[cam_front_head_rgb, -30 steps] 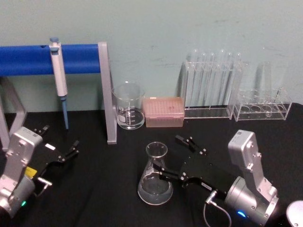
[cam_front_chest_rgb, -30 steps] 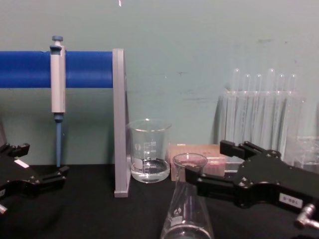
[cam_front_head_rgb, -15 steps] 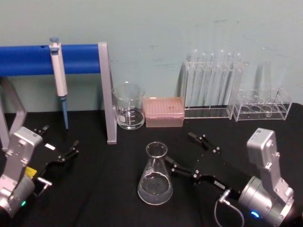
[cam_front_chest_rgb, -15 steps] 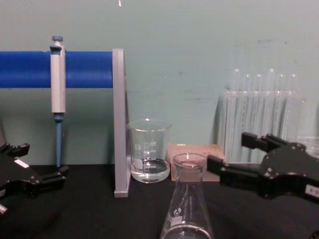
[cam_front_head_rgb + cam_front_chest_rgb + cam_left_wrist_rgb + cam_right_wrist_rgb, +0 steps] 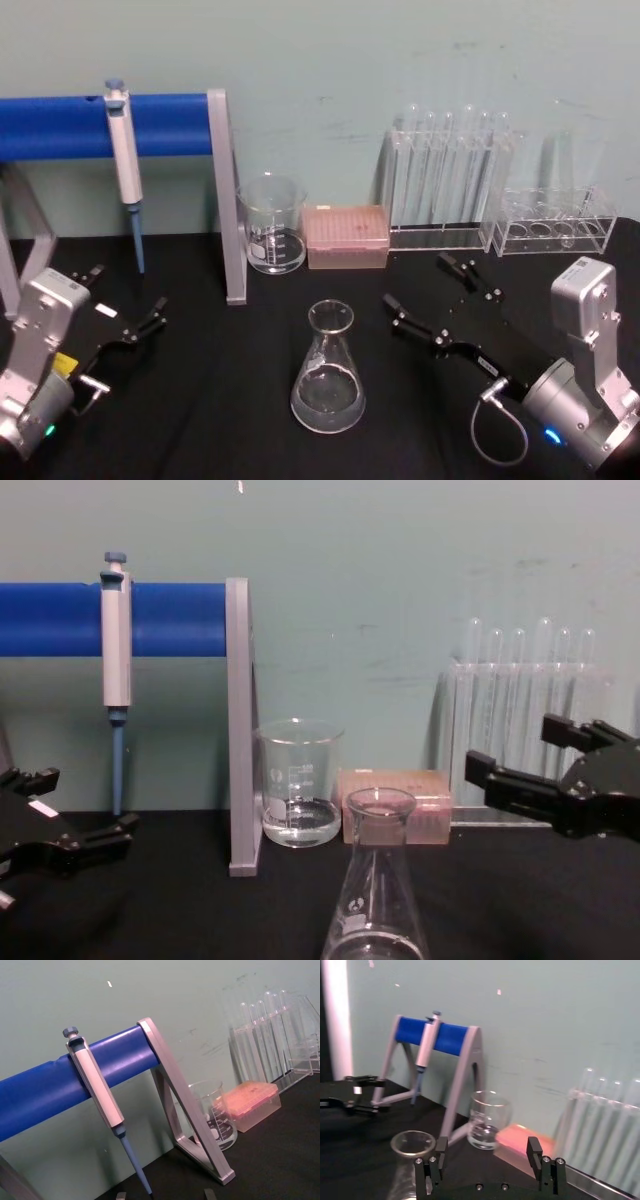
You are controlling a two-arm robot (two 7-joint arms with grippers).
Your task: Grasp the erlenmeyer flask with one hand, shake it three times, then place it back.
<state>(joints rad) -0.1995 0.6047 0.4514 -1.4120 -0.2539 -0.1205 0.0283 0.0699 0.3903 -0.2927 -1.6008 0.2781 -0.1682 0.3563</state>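
Head view: the flask (image 5: 327, 372) stands low centre on the counter (image 5: 230, 400). It is slick, fragile glass, best taken at the neck. The right gripper (image 5: 440, 287), jaws spread and empty, sits just right of it. The left gripper (image 5: 125, 305), jaws released, rests lower left.

Right wrist view: the flask (image 5: 411, 1162) is lower left.

Chest view: the right gripper (image 5: 520, 760) is well clear of the flask (image 5: 377, 880).

The clear glass cone-shaped flask (image 5: 327, 372) looks smooth and shiny — the black table cloth (image 5: 230, 400) looks soft and dull.
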